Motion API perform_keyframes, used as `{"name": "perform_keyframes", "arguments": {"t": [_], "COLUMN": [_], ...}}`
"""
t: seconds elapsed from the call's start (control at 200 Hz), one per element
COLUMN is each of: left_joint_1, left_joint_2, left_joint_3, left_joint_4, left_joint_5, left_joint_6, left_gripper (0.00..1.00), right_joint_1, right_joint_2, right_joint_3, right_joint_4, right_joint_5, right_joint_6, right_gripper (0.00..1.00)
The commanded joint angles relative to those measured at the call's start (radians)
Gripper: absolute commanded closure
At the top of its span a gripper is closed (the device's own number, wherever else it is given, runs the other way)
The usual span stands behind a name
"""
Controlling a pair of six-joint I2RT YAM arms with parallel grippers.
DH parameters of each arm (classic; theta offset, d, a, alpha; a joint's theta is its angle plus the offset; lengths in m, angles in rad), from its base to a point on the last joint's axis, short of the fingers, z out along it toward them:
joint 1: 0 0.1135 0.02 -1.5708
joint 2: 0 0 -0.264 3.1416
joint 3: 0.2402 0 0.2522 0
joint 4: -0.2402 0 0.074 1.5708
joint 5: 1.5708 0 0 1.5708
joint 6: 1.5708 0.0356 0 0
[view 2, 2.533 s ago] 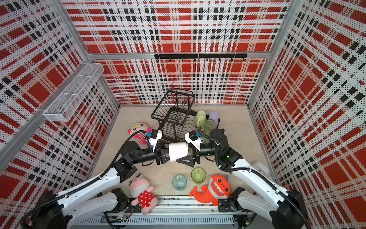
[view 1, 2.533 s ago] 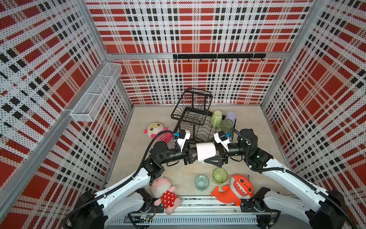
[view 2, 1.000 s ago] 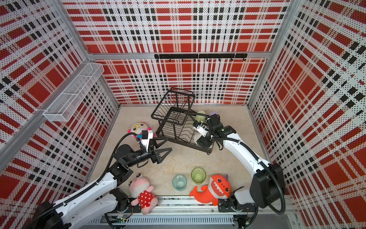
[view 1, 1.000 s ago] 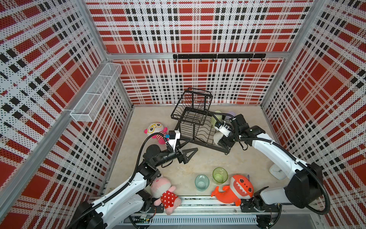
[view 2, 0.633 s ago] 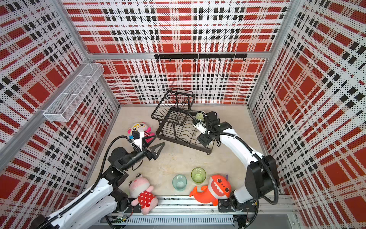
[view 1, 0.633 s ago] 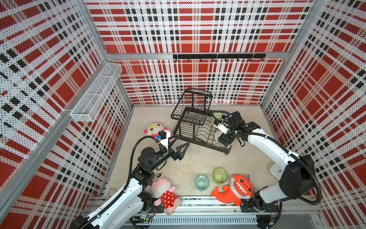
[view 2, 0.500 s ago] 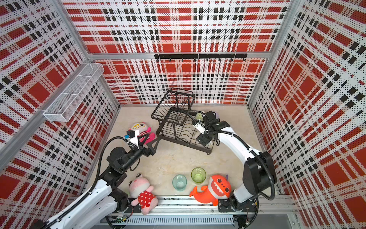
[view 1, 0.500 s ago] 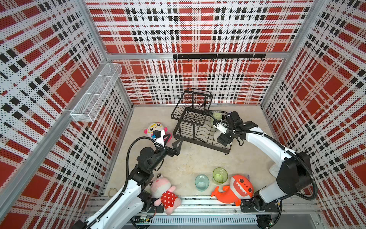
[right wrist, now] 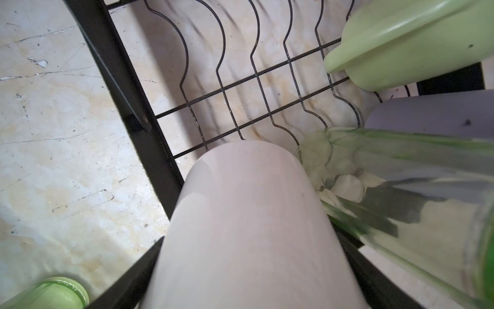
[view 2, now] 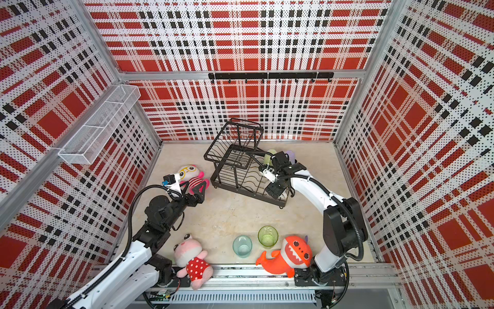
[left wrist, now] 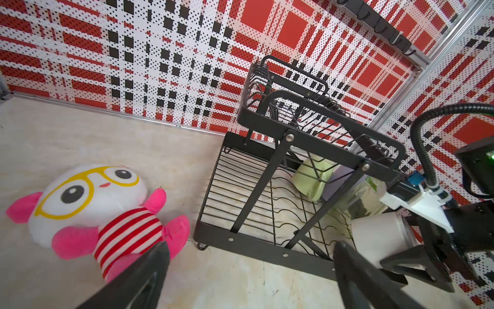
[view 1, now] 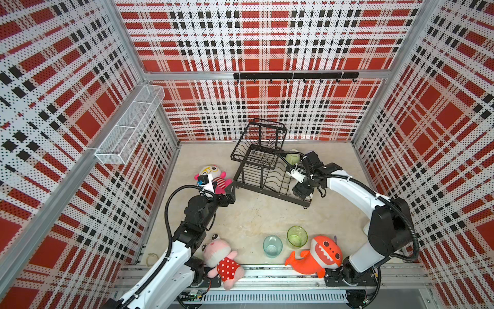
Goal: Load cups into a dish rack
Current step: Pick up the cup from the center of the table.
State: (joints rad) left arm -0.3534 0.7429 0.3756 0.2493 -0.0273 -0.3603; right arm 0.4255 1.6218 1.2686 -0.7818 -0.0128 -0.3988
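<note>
Since both claws met at mid-tabletop (view 1: 254, 219), the left arm had pulled back and the right arm had carried the white ceramic mug (right wrist: 248, 214) into the black wire two-tier dish rack (left wrist: 240, 244). The right claw (right wrist: 251, 240) gripped that mug by its sides over the rack's wavy lower tier. Just beyond it sat a tall clear green glass (right wrist: 401, 187), a lilac plastic tumbler (right wrist: 441, 115) and a pale green mug (right wrist: 401, 40). The left claw (left wrist: 251, 248) gaped wide and empty beside a white-and-pink plush with yellow glasses (left wrist: 88, 203). A short green glass (view 1: 296, 236) and a teal glass (view 1: 272, 246) stood much nearer the robot's base than the right claw, outside the rack.
</note>
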Motion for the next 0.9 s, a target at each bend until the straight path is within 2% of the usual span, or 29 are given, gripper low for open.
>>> {"name": "perform_keyframes", "arguments": {"t": [0.0, 0.546, 0.892], "left_joint_1": [0.016, 0.021, 0.025], "left_joint_2": [0.009, 0.008, 0.009], "left_joint_3": [0.000, -0.005, -0.012], "left_joint_4": [-0.006, 0.003, 0.022], "left_joint_5": [0.024, 0.041, 0.053], "left_joint_6": [-0.005, -0.005, -0.038], "left_gripper": [0.02, 0.02, 0.02], "right_joint_1": [-0.007, -0.005, -0.006], "right_joint_2": [0.006, 0.126, 0.138], "right_joint_3": [0.000, 0.072, 0.114], "right_joint_4": [0.023, -0.091, -0.169], "right_joint_5": [0.003, 0.023, 0.080], "right_joint_6": [-0.006, -0.002, -0.006], "right_gripper": [0.25, 0.23, 0.21]}}
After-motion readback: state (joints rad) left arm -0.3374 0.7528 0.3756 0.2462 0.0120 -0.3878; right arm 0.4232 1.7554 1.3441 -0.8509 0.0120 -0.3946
